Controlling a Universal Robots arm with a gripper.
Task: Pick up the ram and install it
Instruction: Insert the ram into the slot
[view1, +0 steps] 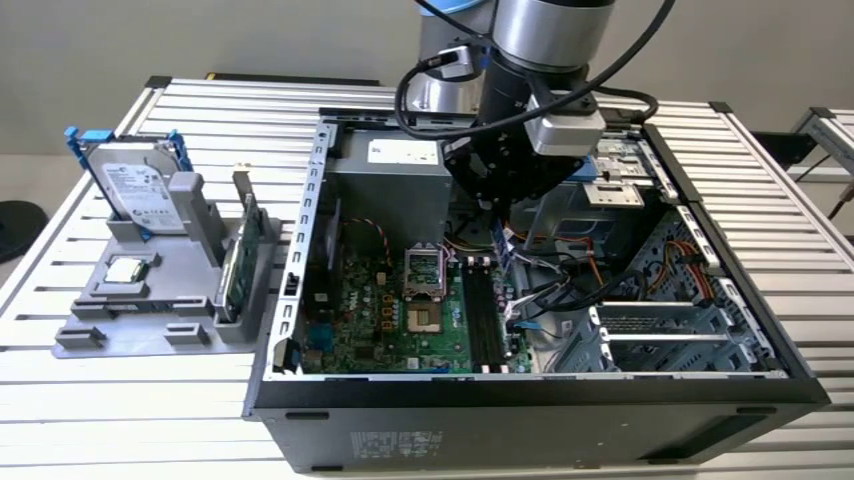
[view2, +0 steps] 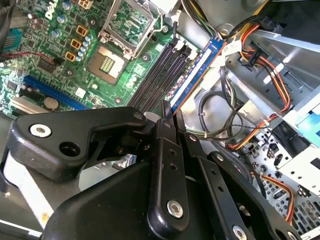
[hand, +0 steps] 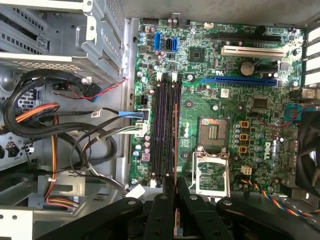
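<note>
While the gripper (view1: 498, 212) hangs inside the open computer case (view1: 534, 385), just above the centre of the exterior view, its fingers (view2: 165, 145) are drawn together on the ram (view2: 197, 70), clamped on one end of it as far as I can judge. In the second wrist view the ram shows as a long blue-green strip with pale labels, running straight out from the fingertips.

Its long axis lies parallel to the black memory slots (view2: 157, 75) on the motherboard (view1: 387, 310). It is held on edge over the row of slots, above them and not yet seated. In the first wrist view the fingertips close at one end of the slots (hand: 162, 130), beside the open processor socket (hand: 212, 130). Which slot the ram sits over I cannot tell.
</note>
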